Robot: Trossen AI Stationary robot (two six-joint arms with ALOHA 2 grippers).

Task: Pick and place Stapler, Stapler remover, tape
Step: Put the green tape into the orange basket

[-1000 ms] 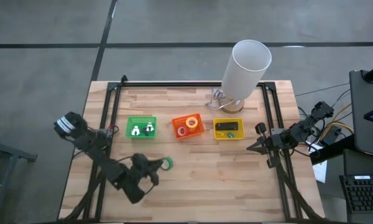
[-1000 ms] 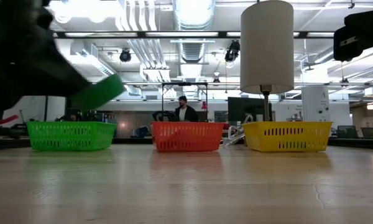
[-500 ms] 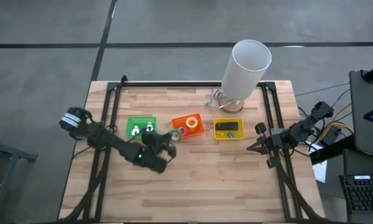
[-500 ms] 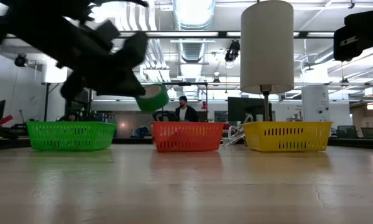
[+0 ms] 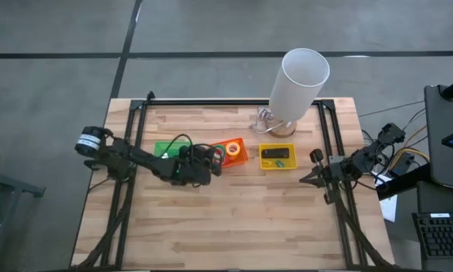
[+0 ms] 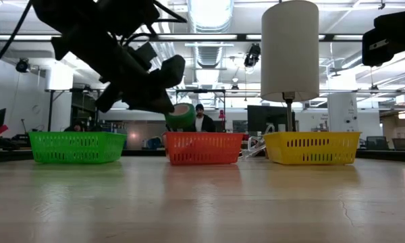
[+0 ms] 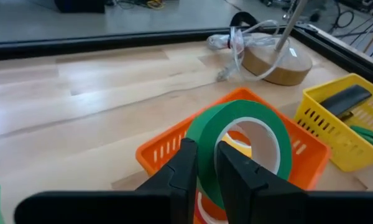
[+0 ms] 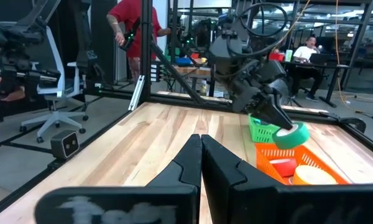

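My left gripper is shut on a green tape roll and holds it just above the left end of the orange bin. It shows the same way in the low view. Other tape rolls lie in the orange bin. The dark stapler lies in the yellow bin. The green bin is partly hidden by my left arm. My right gripper is shut and empty at the table's right side. My left gripper pinches the green roll's band at the part nearest the wrist, with one finger in the hole and one finger outside. The fingers slant down from the table's left. The roll stands on edge, lifted clear above the orange bin.
A lamp with a tall white shade, a round wooden foot and a loose cable stands at the far edge behind the bins. The three bins stand in a row. Bare wood lies toward the near edge.
My left gripper has carried the green roll from the near left part of the table toward the far edge and the right, to above the orange bin's left end, and has come a little lower in the last half second. It has stayed shut on the roll.
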